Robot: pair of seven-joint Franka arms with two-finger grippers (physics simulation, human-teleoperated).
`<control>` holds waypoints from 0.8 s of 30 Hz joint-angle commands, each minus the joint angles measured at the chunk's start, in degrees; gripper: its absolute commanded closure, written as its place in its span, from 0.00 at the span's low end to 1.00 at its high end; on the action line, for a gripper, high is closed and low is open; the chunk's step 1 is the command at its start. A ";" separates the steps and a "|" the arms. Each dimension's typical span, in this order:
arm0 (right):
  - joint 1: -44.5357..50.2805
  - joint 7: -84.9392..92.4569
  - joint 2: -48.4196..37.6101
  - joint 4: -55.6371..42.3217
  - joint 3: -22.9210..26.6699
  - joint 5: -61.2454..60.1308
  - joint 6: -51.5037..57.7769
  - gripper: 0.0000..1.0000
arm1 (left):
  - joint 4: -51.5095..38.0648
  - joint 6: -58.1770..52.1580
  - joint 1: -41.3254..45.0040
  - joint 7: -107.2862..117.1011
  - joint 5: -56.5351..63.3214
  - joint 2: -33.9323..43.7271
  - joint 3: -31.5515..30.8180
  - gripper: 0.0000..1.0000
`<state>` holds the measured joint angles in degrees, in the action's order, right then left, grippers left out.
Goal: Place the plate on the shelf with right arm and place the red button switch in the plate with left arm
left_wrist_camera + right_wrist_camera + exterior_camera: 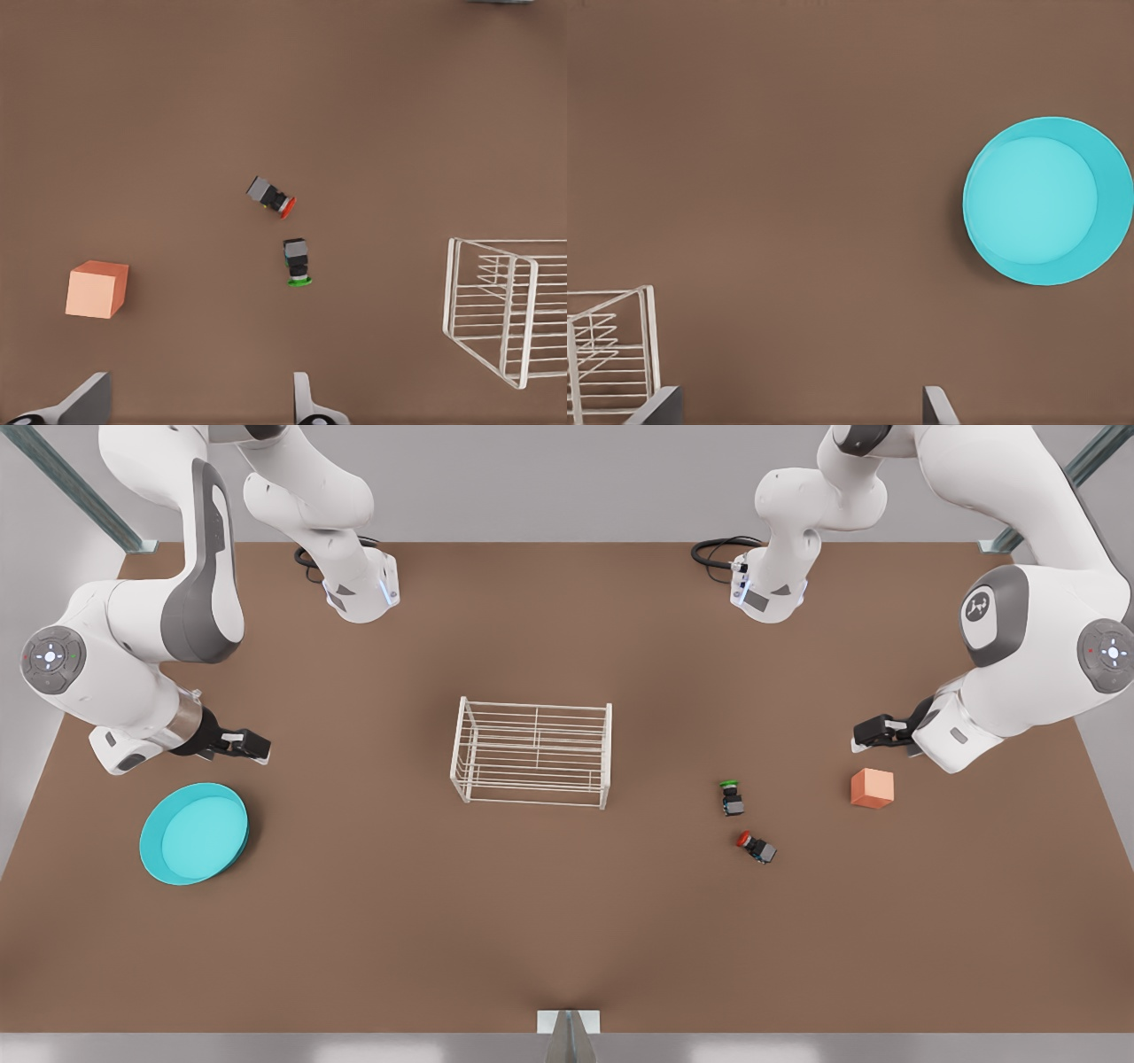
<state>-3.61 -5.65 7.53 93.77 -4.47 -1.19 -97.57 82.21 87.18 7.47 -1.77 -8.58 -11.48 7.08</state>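
Note:
The turquoise plate (193,833) lies flat on the brown table at the front view's left, also seen in the right wrist view (1045,199). My right gripper (248,746) hovers just behind it, open and empty (799,412). The white wire shelf (536,706) stands mid-table, with one corner in each wrist view (452,288) (651,341). The red button switch (756,846) lies on its side at the front view's right (271,196). My left gripper (873,732) hangs open (197,407) behind and to the right of it, holding nothing.
A green-capped switch (731,797) (297,261) sits close behind the red one. An orange cube (873,788) (96,289) rests just below the left gripper. Both arm bases stand at the table's far edge.

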 commanded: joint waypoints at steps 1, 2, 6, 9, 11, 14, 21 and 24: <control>0.01 -0.50 -0.06 -0.08 -0.01 -0.04 0.01 0.00 | -0.03 0.00 0.09 0.10 0.06 0.05 -0.05 0.00; 0.01 -0.50 -0.06 0.01 -0.01 -0.04 0.01 0.00 | -0.11 0.00 0.09 0.27 0.14 0.05 -0.14 0.00; 0.01 -0.33 0.29 0.01 0.08 0.05 0.09 0.00 | 0.85 0.18 -0.43 -0.08 -0.21 0.05 0.03 0.00; -0.35 5.64 3.80 -1.39 1.22 9.81 2.29 0.00 | 1.03 0.09 -0.26 0.27 -0.12 0.05 -0.05 0.00; 0.18 1.81 5.66 -2.71 0.52 7.09 2.47 0.00 | 0.94 0.09 -0.52 0.54 0.06 0.05 0.56 0.00; 7.75 -9.76 6.62 -3.24 1.66 4.80 2.47 0.00 | 1.03 0.09 -0.35 0.63 0.14 0.05 0.56 0.00; -7.37 17.60 11.81 -4.65 2.71 0.50 2.38 0.03 | 0.68 -1.32 0.09 0.01 2.77 -0.12 0.30 0.00; -16.24 29.90 21.12 -12.81 -1.05 -3.47 1.50 0.00 | 1.03 -1.32 0.01 0.10 2.96 -0.21 0.12 0.00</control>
<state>-18.64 2.09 26.67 82.98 -5.00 -2.04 -95.63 83.18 86.42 7.62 -1.59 -6.42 -11.74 7.22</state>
